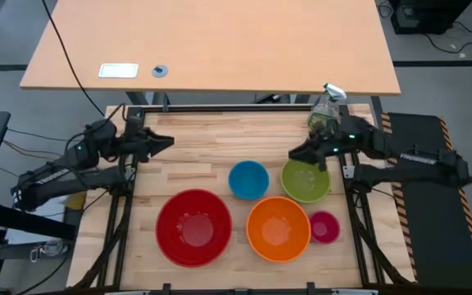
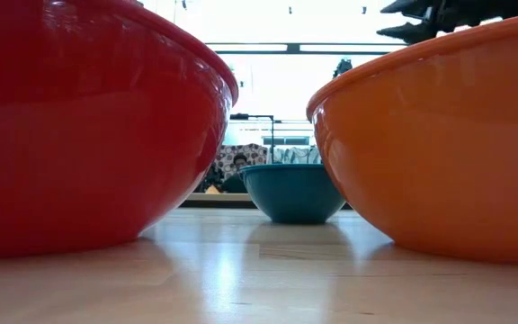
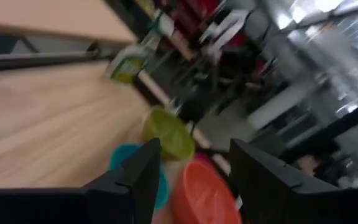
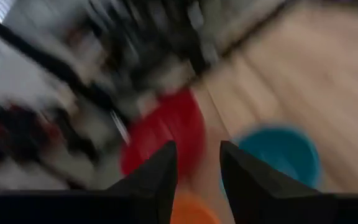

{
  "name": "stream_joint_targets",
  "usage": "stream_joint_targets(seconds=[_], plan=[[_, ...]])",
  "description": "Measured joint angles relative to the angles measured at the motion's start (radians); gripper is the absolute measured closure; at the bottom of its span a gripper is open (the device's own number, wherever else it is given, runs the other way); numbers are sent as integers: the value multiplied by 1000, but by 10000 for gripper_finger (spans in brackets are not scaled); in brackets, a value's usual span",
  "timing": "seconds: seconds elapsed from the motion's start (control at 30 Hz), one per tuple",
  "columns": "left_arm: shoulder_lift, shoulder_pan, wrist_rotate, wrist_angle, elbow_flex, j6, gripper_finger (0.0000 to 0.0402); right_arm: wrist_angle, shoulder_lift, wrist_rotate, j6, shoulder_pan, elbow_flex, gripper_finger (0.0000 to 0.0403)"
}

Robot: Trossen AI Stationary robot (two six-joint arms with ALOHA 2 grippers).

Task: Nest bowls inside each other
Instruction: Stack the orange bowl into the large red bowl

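Five bowls stand apart on their bases on the wooden table: red near left, orange beside it, small pink near right, blue and lime green behind them. My left gripper hangs open over the table's far left, well away from the bowls, and its wrist view shows its fingers with nothing between them. My right gripper is open in the air above the green bowl's far left rim, and the space between its fingers holds nothing.
A clear spray bottle with a green label stands at the table's far right corner, just behind my right arm. A light desk lies beyond the far edge. Bare wood shows along the far half of the table.
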Motion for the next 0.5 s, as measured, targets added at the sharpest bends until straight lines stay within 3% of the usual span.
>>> stream_joint_targets(seconds=[0.2, 0.5], plan=[[104, -58, -139, -250, 173, 121, 207, -487, 256, 145, -276, 171, 296, 273], [201, -112, -174, -296, 273, 136, 207, -706, 622, 187, -515, 330, 498, 261]])
